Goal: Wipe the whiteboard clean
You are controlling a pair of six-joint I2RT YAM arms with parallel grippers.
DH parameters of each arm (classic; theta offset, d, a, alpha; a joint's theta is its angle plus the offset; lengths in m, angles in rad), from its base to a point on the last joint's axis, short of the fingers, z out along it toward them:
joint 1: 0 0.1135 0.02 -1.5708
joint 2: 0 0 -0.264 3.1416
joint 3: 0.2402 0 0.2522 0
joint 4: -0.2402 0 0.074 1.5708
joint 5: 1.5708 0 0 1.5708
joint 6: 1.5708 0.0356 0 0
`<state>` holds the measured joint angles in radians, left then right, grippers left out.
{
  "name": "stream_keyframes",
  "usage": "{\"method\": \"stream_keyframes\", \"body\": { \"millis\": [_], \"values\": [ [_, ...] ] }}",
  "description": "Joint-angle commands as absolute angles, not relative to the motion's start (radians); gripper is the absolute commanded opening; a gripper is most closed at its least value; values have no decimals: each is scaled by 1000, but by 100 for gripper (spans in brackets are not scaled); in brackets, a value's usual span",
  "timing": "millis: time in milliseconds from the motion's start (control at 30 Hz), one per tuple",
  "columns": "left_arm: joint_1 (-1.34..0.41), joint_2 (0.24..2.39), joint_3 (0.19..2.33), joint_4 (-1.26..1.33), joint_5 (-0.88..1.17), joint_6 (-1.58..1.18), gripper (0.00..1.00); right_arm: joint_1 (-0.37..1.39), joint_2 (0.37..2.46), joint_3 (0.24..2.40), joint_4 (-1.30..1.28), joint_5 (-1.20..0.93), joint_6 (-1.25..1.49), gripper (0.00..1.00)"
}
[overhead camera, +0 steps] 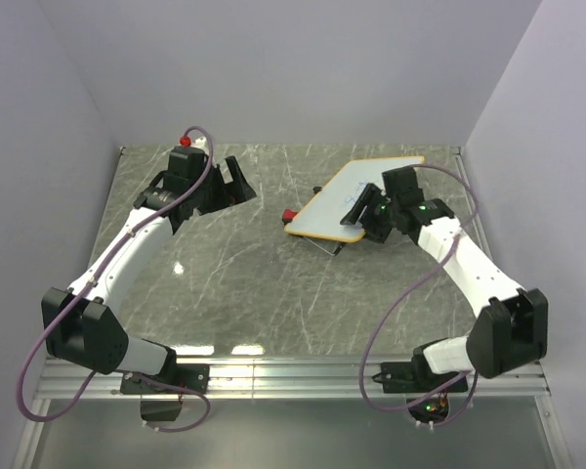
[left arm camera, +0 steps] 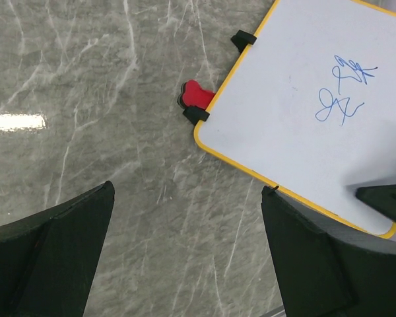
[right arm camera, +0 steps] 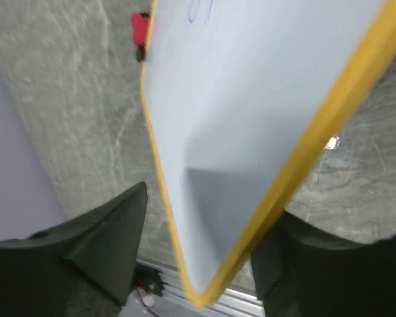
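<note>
**Whiteboard position.** The whiteboard [overhead camera: 352, 195] is located right of centre on the marble table [overhead camera: 234, 283], lying at an angle to the table edges. In the top external view its surface shows faint blue writing. The left wrist view shows blue scribbles [left arm camera: 343, 92] on it, and two black clips [left arm camera: 197, 115] on the yellow rim. A red eraser [left arm camera: 197, 94] is seen touching that rim between the clips. From above, only a small red patch is visible there.

**Left gripper.** The left gripper [overhead camera: 242, 186] is held above bare table, well apart from the board. Its jaws are spread wide, and nothing is seen between them in its own wrist view.

**Right gripper.** The right gripper [overhead camera: 361, 217] is placed at the board's near right edge. In the top external view the jaw spacing is masked by the wrist. The right wrist view shows a rounded corner of the board between the two fingers [right arm camera: 99, 238]. A gap is seen between one finger and the rim. The other finger is partly hidden by the board, so contact there cannot be determined. The jaws are partly spread, not clamped.
</note>
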<state>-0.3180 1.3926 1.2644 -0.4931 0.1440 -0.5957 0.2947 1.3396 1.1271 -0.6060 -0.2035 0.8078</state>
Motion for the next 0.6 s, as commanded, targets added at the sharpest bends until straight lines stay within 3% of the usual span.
{"method": "stream_keyframes", "body": {
  "millis": [0, 200, 267, 300, 567],
  "values": [
    [-322, 1397, 1281, -471, 158, -563, 99, 330, 1394, 1175, -580, -184, 775, 61],
    [-322, 1381, 1252, -469, 144, -551, 99, 333, 1427, 1215, -699, -55, 661, 27],
    [-322, 1374, 1238, -466, 141, -545, 99, 331, 1413, 1221, -738, 20, 609, 13],
    [-322, 1374, 1230, -460, 141, -546, 99, 333, 1402, 1232, -780, 49, 594, 0],
    [-322, 1419, 1233, -419, 161, -557, 99, 324, 1381, 1279, -939, 330, 440, 0]
  ]
}}
